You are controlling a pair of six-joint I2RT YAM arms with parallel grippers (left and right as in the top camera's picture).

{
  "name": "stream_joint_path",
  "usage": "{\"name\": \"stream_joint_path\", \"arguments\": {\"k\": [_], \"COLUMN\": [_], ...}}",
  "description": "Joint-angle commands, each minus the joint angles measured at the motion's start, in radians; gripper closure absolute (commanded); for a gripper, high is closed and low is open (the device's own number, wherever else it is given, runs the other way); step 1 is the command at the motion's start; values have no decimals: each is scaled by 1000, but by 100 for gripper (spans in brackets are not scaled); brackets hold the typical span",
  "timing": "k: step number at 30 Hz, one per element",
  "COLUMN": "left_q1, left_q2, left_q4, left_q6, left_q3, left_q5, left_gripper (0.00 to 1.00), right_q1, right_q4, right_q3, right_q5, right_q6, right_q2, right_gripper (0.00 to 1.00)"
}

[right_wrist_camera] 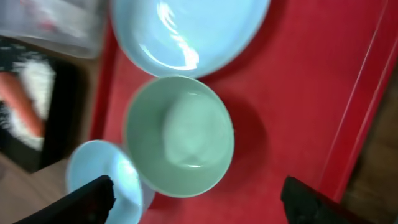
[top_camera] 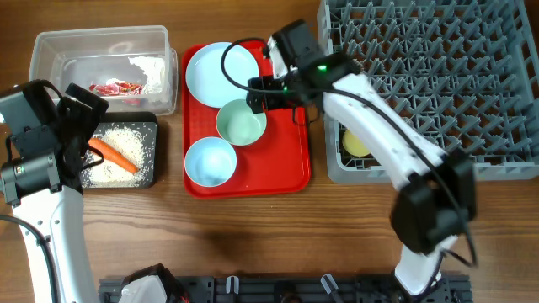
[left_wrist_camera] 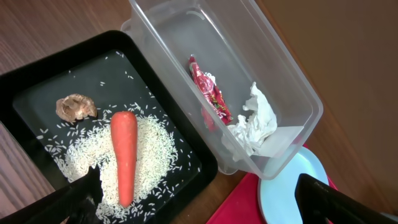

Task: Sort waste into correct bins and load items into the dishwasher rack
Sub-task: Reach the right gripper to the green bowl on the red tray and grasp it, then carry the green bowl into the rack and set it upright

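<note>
Wooden surface point(top_camera: 253, 236), seen from overhead. Red serving tray point(top_camera: 290, 160) sits centre. Grey rack point(top_camera: 438, 67) is at 2 o'clock of it, clear tub point(top_camera: 50, 50) at 10, black tray point(top_camera: 150, 172) at 9, right against the tub's near side.

Waste looks sorted. Wrapper point(left_wrist_camera: 211, 93) and some crumpled white paper point(left_wrist_camera: 258, 121) are in the tub. Carrot point(left_wrist_camera: 123, 155), rice point(left_wrist_camera: 155, 146) and brown scrap point(left_wrist_camera: 76, 107) are in the black tray. Yellow cup point(top_camera: 356, 143) sits in the rack corner nearest the red tray.

Left to load, I'd say: plate point(top_camera: 221, 74) at 12 on the red tray, mint bowl point(top_camera: 242, 123) mid-tray, blue bowl point(top_camera: 210, 161) at 7. The mint bowl touches or overlaps the plate edge; can't tell which.

Your right gripper point(right_wrist_camera: 199, 202) hangs over the mint bowl, jaws spread wide, nothing in them. Contact with the bowl: can't tell. Your left gripper point(left_wrist_camera: 208, 205) is also spread and empty, above the seam between black tray and tub.

Handling guess: the bowl is rigid, light and smooth-walled, so slippery.
- Don't straddle the whole bowl.
- Pinch the rim at its 3 o'clock side, one finger inside and one outside, clear of the plate and blue bowl.
- Squeeze gently; it could skate on the tray or pop out of the pinch.
- The rack pegs will likely want it tilted on edge.
</note>
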Motion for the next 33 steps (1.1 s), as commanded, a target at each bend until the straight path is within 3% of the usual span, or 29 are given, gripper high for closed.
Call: {"name": "stream_joint_path", "arguments": {"k": [1, 10, 13, 14, 16, 20, 33], "left_q1": [-4, -4, -4, -4, -4, -4, -4], "left_q2": [-5, -5, -5, -5, -5, -5, -5], "left_q4": [-1, -1, -1, -1, -1, -1, -1], "left_q6": [19, 19, 19, 19, 19, 19, 19], "left_q3": [7, 6, 6, 6, 7, 7, 6], "left_q5": [12, 12, 12, 12, 12, 12, 12], "left_gripper": [0, 0, 0, 0, 0, 0, 0], "right_q1": [9, 9, 11, 13, 13, 23, 63], "right_q4": [-4, 42, 61, 68, 76, 92, 126], "right_q3": [-10, -11, -12, -12, -12, -12, -12], "right_q5": [30, 114, 114, 114, 114, 114, 114], "right_q6": [55, 110, 113, 113, 114, 130, 134], "right_q2": [84, 172, 182, 185, 187, 192, 224], "right_gripper": [16, 29, 41, 52, 65, 79, 95]}}
